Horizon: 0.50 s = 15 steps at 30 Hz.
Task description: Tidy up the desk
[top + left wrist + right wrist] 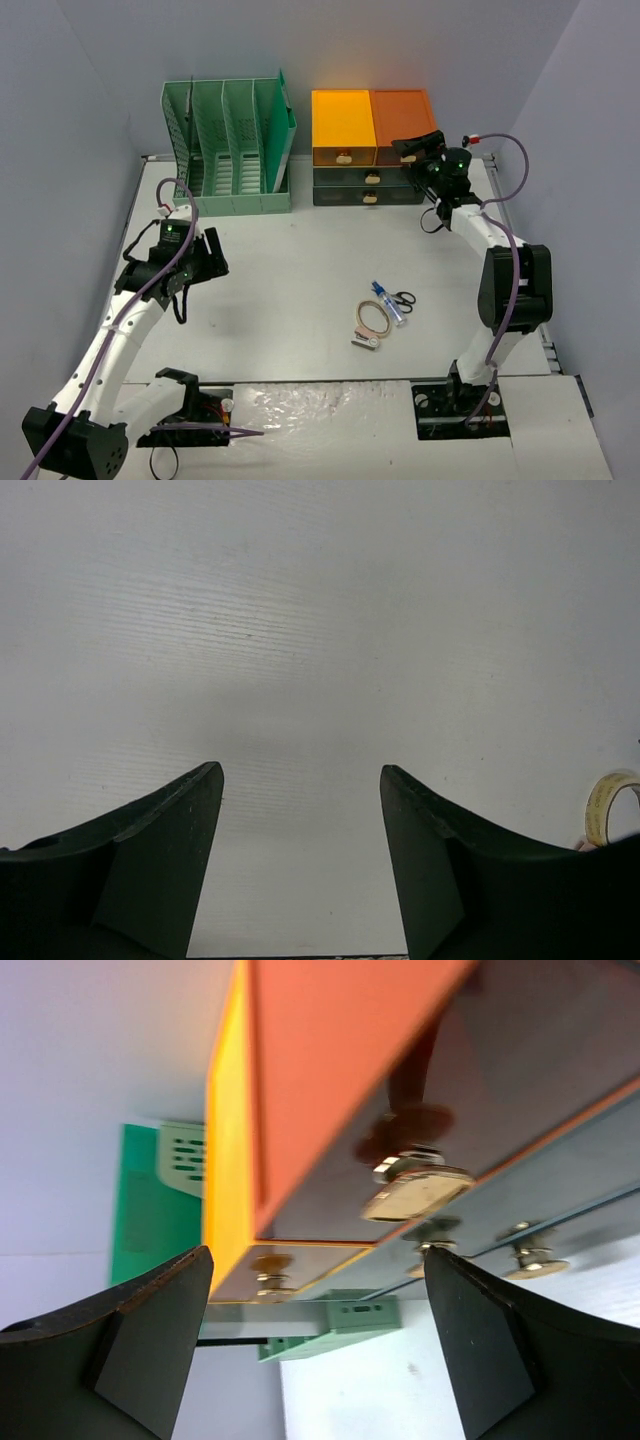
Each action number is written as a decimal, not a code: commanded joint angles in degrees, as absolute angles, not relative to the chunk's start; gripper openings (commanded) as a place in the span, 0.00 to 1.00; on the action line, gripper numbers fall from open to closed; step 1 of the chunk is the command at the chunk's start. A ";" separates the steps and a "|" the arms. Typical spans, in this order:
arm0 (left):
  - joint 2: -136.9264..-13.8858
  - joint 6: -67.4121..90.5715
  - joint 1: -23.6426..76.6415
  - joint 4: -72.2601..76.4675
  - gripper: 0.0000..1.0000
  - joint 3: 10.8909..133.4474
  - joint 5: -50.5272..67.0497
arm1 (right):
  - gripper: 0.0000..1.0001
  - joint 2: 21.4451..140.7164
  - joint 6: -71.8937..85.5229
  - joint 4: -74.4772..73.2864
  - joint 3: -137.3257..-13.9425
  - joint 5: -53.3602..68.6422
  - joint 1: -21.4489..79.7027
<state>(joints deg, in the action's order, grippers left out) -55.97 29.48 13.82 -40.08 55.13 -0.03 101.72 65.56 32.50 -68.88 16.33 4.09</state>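
Two arms up, and neither has anything in its jaws. The big flat off-white desk with thin metal rails on its edges (300, 230) fills the middle of the overhead view, running from the arm bases at 6 o'clock to the back wall at 12.

The left gripper (205, 255) sits at about 9 o'clock with its fingers spread over bare tabletop. Its own camera shows only white surface between them, plus a sliver of the translucent beige roll of tape (373, 318) at the frame's 4 o'clock edge.

The right gripper (420, 148) is at 1 o'clock, right up against the front of the drawer unit with the yellow-orange and orange top and dark grey fronts (370, 150). Its jaws stand wide, and from its wrist cam a shiny brass knob (415, 1190) on the orange drawer sits in the gap between the fingers. Can't tell if anything is touching.

The mint-green slotted plastic file rack (230, 150) stands at 11 o'clock, just beside the drawers.

The loose stuff is at 5 o'clock from the desk's middle. That's the tape lying flat, a clear pen with a blue cap (389, 303) just beside it at its 1 o'clock, and small black-handled scissors (403, 297) next to the pen.
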 commanded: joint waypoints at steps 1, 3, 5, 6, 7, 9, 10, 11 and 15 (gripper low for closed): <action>-56.20 28.61 14.15 -37.13 0.61 56.03 0.00 | 0.84 96.60 68.15 39.33 -68.56 19.19 1.82; -56.19 28.50 14.15 -37.30 0.61 56.07 0.00 | 0.84 96.78 68.27 38.97 -68.74 19.67 1.06; -56.07 28.33 14.15 -37.47 0.61 56.28 0.00 | 0.84 97.05 68.58 38.93 -68.76 19.86 0.59; -56.07 28.23 14.15 -37.67 0.61 56.33 0.00 | 0.84 97.26 68.78 39.08 -68.66 20.01 0.39; -56.07 28.12 14.15 -37.90 0.61 56.44 0.00 | 0.84 97.54 69.11 39.21 -68.64 20.09 0.30; -55.99 27.87 14.15 -38.31 0.61 56.60 0.00 | 0.83 98.07 70.19 40.39 -68.22 20.63 0.26; -55.92 27.79 14.15 -38.43 0.61 56.60 0.00 | 0.83 98.23 70.54 40.78 -68.03 20.90 0.26; -55.84 27.72 14.15 -38.54 0.61 56.60 0.00 | 0.83 98.38 70.88 41.15 -67.84 21.16 0.26; -55.89 27.60 14.15 -38.84 0.61 56.61 0.00 | 0.81 99.76 72.60 43.98 -66.73 22.34 -1.30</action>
<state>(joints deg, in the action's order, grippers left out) -56.21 28.67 13.82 -40.07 55.13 -0.01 99.56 70.05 36.08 -66.96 19.60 -0.35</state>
